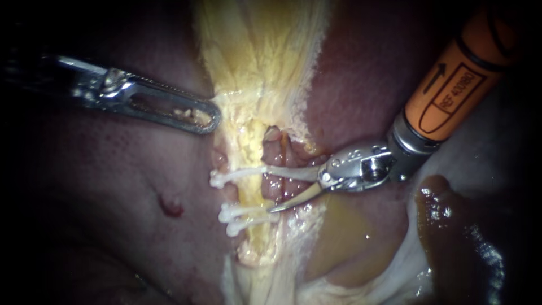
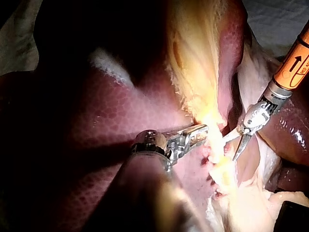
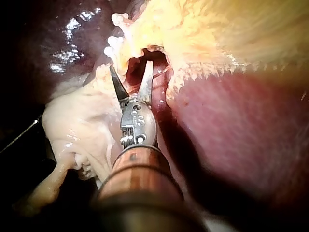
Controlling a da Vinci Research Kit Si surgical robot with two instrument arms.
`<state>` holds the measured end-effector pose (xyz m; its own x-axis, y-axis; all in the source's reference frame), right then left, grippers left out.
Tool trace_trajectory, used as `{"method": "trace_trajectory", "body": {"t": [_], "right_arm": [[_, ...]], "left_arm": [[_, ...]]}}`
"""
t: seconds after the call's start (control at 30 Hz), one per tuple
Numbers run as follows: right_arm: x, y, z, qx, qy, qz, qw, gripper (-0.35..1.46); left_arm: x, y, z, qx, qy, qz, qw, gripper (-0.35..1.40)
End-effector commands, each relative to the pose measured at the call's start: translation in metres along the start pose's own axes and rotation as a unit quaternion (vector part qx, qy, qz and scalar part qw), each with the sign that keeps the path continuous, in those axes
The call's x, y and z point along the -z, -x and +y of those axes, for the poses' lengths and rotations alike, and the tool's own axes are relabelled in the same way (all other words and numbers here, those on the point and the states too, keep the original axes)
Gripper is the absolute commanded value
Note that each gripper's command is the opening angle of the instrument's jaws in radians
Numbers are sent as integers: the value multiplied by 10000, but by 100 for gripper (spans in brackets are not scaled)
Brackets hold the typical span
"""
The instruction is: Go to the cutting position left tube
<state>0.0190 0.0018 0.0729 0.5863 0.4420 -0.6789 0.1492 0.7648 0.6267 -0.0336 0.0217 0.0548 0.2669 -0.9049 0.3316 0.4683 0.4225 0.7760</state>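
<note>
Endoscope first: the right instrument (image 1: 270,189) comes in from the upper right behind its orange collar (image 1: 451,85). Its two thin curved blades are spread, a clear gap between them, nothing gripped. The tube (image 1: 252,195) runs as a pale yellow strand down the middle of the field, crossed by white clips. There is one upper clip (image 1: 234,177) and a lower pair of clips (image 1: 243,213). The open blades sit just beside the tube, level with the stretch between those clips, with pink tissue in the gap.

The left instrument (image 1: 212,116) lies well above that. Its long slotted jaws lie together and the tip is at the edge of the yellow fatty tissue (image 1: 259,56). Whether a sliver is pinched there, I can't make out.

The right wrist view adds the look straight down the right instrument (image 3: 130,67). It shows a dark red hollow between the blades and the knobbed clip ends (image 3: 116,21) just ahead. No left instrument shows here, and the shaft covers the near tissue.

The left wrist view has both, the left instrument (image 2: 200,131) and the right instrument (image 2: 230,149) close together. Glare washes out the tube and clips.

Around them are the dark red liver (image 1: 113,186) and a brownish pool (image 1: 350,237).
</note>
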Motion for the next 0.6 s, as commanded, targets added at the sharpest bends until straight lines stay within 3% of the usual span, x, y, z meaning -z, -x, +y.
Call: {"method": "trace_trajectory", "body": {"t": [0.03,0.23,0.6], "right_arm": [[-1,0,0,11,-16,-6,10000,144],[-7,-4,-5,52,-142,63,9999,144],[-26,-27,-21,198,-509,239,9982,142]], "left_arm": [[0,0,0,0,4,-1,10000,-35],[-1,0,0,0,5,-1,10000,-35],[-2,1,-1,2,8,-4,10000,-35]]}}
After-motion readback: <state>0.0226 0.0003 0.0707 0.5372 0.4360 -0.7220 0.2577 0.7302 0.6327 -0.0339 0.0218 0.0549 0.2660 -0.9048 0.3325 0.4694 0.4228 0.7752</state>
